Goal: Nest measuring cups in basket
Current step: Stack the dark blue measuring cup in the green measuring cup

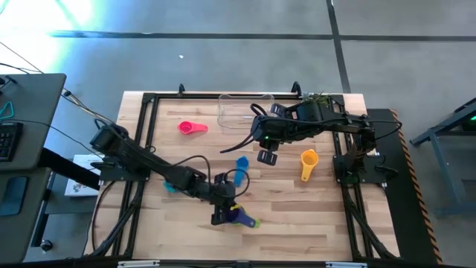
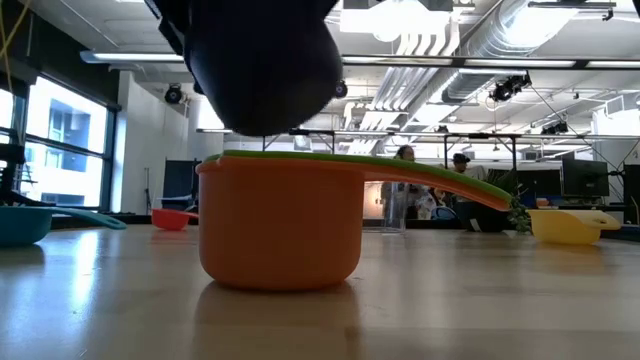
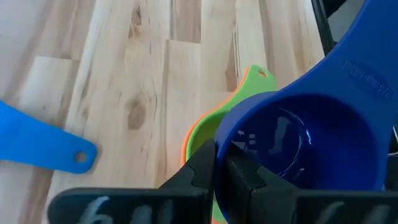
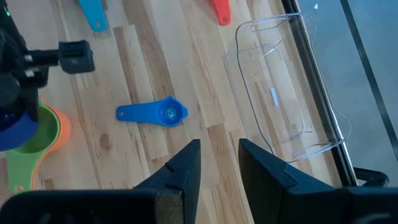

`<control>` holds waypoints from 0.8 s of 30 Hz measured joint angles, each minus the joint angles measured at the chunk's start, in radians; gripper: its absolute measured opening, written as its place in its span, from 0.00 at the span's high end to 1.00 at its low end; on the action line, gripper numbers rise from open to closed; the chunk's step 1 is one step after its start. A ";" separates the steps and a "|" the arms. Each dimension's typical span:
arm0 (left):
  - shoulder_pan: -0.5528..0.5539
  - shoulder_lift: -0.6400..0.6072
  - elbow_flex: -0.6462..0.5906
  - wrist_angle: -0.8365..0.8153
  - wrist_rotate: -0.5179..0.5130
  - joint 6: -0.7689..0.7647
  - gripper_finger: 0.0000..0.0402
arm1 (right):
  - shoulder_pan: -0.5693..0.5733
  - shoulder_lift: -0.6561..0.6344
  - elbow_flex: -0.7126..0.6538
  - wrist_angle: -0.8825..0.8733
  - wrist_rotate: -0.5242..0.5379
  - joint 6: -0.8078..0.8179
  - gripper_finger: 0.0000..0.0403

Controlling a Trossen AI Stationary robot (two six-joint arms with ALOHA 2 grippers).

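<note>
Counter (image 1: pixel 297 223) of pale wood fills the middle of the high view, with both arms reaching over it. Basket (image 1: pixel 236 109), clear and apparently empty, is seen at the upper centre edge, well apart from most cups. Right gripper (image 1: pixel 266 157) hangs right of centre, just below the basket; its fingers (image 4: pixel 186 163) are part-way apart and nothing is seen between them. Left gripper (image 1: pixel 220 216) is at lower centre, fingers (image 3: pixel 202 169) clenched on the rim of a dark blue cup (image 3: pixel 305 143).

Cups noted: yellow cup (image 1: pixel 308 162) at right, pink cup (image 1: pixel 192 128) at upper left, teal cup (image 2: pixel 20 222) at far left of the low view, small blue cup (image 4: pixel 163 114) at centre with its handle pointing left in the right wrist view.

Key relation: the held dark blue cup is directly above the green cup (image 3: pixel 205 134), which already sits inside the orange cup (image 2: pixel 280 228). Their handles run toward the upper right of the left wrist view, roughly parallel to the blue cup's handle. A lowering to nest is judged likely next; the left arm is nearer.
</note>
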 joint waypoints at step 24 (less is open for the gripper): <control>0.028 0.066 0.000 0.001 0.055 0.001 0.98 | 0.000 0.000 0.000 0.000 0.000 0.000 0.75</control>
